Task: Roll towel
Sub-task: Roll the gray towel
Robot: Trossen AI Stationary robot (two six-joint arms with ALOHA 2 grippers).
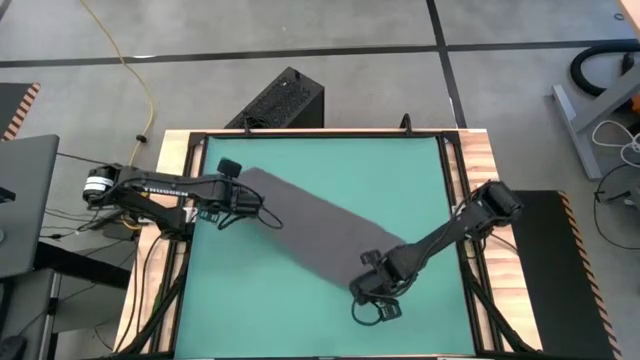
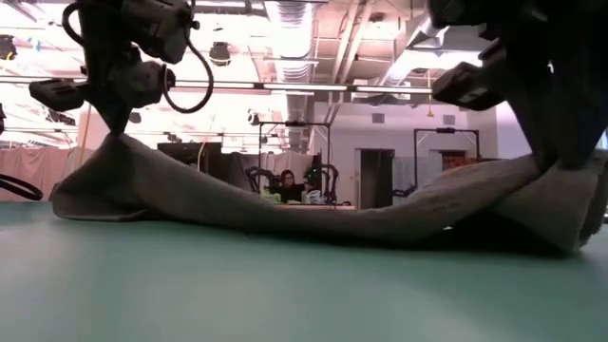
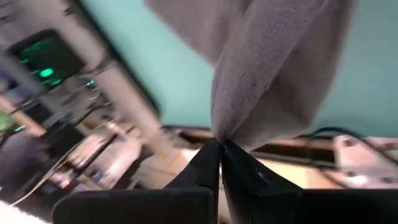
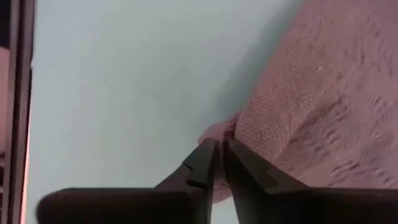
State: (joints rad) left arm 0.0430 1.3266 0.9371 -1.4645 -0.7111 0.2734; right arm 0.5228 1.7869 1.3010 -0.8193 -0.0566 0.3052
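Note:
The dark grey towel (image 1: 320, 225) lies slantwise on the green mat (image 1: 300, 310), running from the far left toward the near right. My left gripper (image 1: 258, 203) is shut on its far-left end, which it holds up in a peak (image 2: 116, 142). My right gripper (image 1: 376, 286) is over the near-right end and closed on it with a narrow gap between the fingertips (image 4: 219, 152). That end stands raised too (image 2: 541, 176). The towel's middle (image 2: 313, 223) sags onto the mat between the two raised ends. My left gripper pinches a bunched corner of the towel's far-left end (image 3: 219, 134) at its fingertips, slanting down from the table's left side. The cloth fans out from the fingers down to the mat. My right gripper has the edge of the towel's near-right end (image 4: 219, 132) between its fingertips, coming from above and pointing steeply down. That end is lifted a little (image 2: 556, 195), and the cloth beside it rests on the mat.
A black frame (image 1: 452, 200) borders the mat, with wooden table edges outside it. A black box (image 1: 285, 100) stands beyond the far edge. Bare mat lies toward the near left (image 1: 250, 300) and the far right (image 1: 390, 170). A person sits far off in the room (image 2: 287, 182).

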